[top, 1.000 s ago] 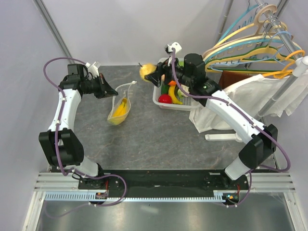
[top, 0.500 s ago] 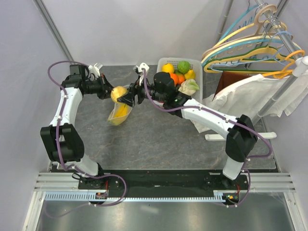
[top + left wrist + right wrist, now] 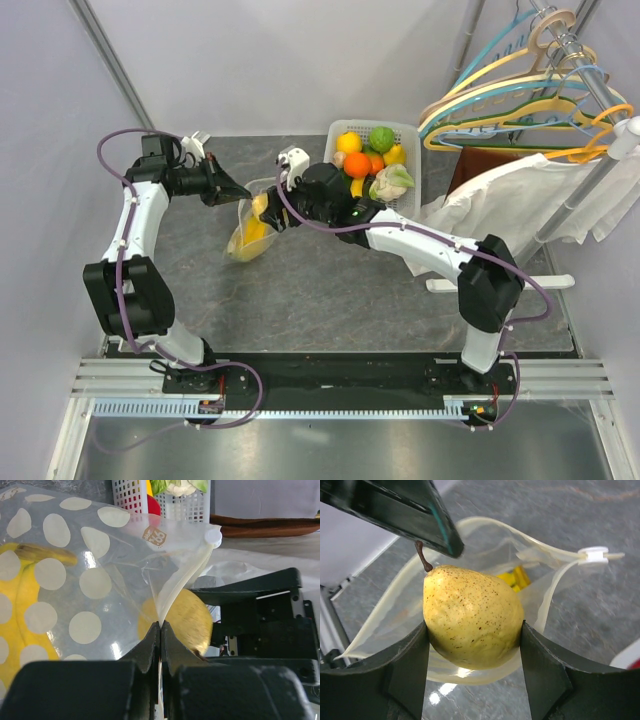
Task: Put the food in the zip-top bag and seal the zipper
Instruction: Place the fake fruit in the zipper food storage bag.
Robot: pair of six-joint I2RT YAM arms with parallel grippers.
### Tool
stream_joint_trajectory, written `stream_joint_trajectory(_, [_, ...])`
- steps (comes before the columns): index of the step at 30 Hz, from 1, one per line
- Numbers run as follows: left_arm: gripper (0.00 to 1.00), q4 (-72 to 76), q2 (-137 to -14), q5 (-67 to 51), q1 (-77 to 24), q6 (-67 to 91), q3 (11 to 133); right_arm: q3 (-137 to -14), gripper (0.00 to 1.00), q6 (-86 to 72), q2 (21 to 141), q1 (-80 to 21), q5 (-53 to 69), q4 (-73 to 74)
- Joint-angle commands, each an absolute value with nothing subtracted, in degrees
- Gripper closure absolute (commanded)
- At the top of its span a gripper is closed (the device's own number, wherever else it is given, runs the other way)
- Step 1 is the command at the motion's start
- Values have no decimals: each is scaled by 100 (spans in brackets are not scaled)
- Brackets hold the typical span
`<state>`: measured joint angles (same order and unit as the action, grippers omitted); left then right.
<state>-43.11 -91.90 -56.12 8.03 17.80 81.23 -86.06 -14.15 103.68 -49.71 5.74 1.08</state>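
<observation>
The clear dotted zip-top bag (image 3: pixel 247 232) hangs open at mid-left with a banana (image 3: pixel 22 615) inside. My left gripper (image 3: pixel 238 190) (image 3: pixel 160 626) is shut on the bag's zipper strip and holds that edge up. The white slider tab (image 3: pixel 593 554) sits at the far end of the mouth. My right gripper (image 3: pixel 266 212) (image 3: pixel 472 630) is shut on a speckled yellow pear (image 3: pixel 470 615) and holds it right over the open mouth, with the left gripper's fingers just above the stem. More food lies in the white basket (image 3: pixel 411 131): an orange (image 3: pixel 357 164), a green fruit (image 3: pixel 381 138), a cauliflower piece (image 3: pixel 391 183).
A rack of coloured hangers (image 3: pixel 520 90) and a white cloth garment (image 3: pixel 525 195) stand at the right. The right arm stretches across the table's middle from its base at the lower right. Grey walls close in the back and left.
My right arm has carried the pear from above the basket leftwards to the bag's mouth. The left gripper has kept its hold on the bag's edge.
</observation>
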Motion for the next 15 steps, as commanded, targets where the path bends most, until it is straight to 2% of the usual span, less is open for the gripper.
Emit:
stream_joint_trajectory(1, [98, -4210, -9211, -5853, 835, 1995, 8323, -9070, 52, -1380, 10529, -5062, -149, 939])
stream_joint_trajectory(3, [98, -4201, -9202, -5862, 826, 2013, 8332, -9114, 48, -1248, 10538, -5168, -351, 1037])
stream_joint_trajectory(6, [98, -4201, -9237, -5906, 826, 2030, 8341, -9254, 14, -1239, 10582, -5229, -334, 1169])
stream_joint_trajectory(10, [98, -4210, -9255, -5924, 835, 2030, 8376, -9439, 2, -1213, 10477, -5212, -9, 1099])
stream_joint_trajectory(15, [98, -4227, -9272, -5880, 888, 2030, 8446, -9623, 2, -924, 10046, -5151, 492, 870])
